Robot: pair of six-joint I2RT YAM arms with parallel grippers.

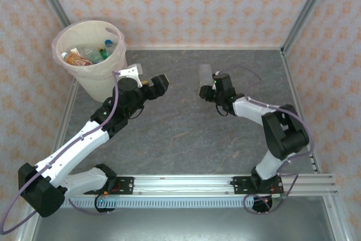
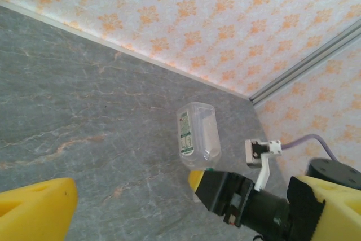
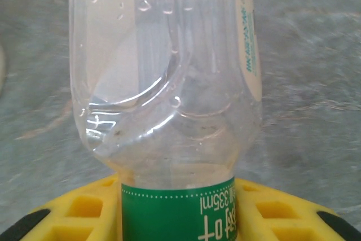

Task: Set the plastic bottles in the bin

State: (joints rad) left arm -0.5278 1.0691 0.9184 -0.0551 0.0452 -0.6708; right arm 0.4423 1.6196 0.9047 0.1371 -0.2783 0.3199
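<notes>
The grey stone-patterned bench [image 1: 186,139] is closed in by papered walls [image 1: 186,4] on three sides. The bin [image 1: 90,80] stands in the far left corner of the bench, and several bottles [image 1: 90,53] are already heaped inside it.

The left arm [image 1: 84,136] is stretched diagonally from the near left corner toward the middle. The left gripper [image 1: 161,84] is held just beside the bin's wall. Its yellow fingers [image 2: 34,210] are spread wide and nothing is held between them.

Facing it across a gap, the right gripper [image 1: 213,87] is pinched on a clear bottle [image 1: 204,74] near the middle of the far edge. In the right wrist view the hold is seen at the green label band [image 3: 177,213], with the body projecting beyond the fingers. Whether the bottle touches the bench cannot be told.

The step in hand is judged to be the carrying of this bottle to the bin, which lies well apart from the right gripper. A handover to the spread left gripper appears likely.

For that, the free body of the bottle should be presented squarely between the left fingers. The right pinch should be released only once the left is pressed on it.

The left arm itself stands in the direct path to the bin. Its looping cable [image 1: 115,91] hangs close to the bin wall and should be kept from snagging the rim.
</notes>
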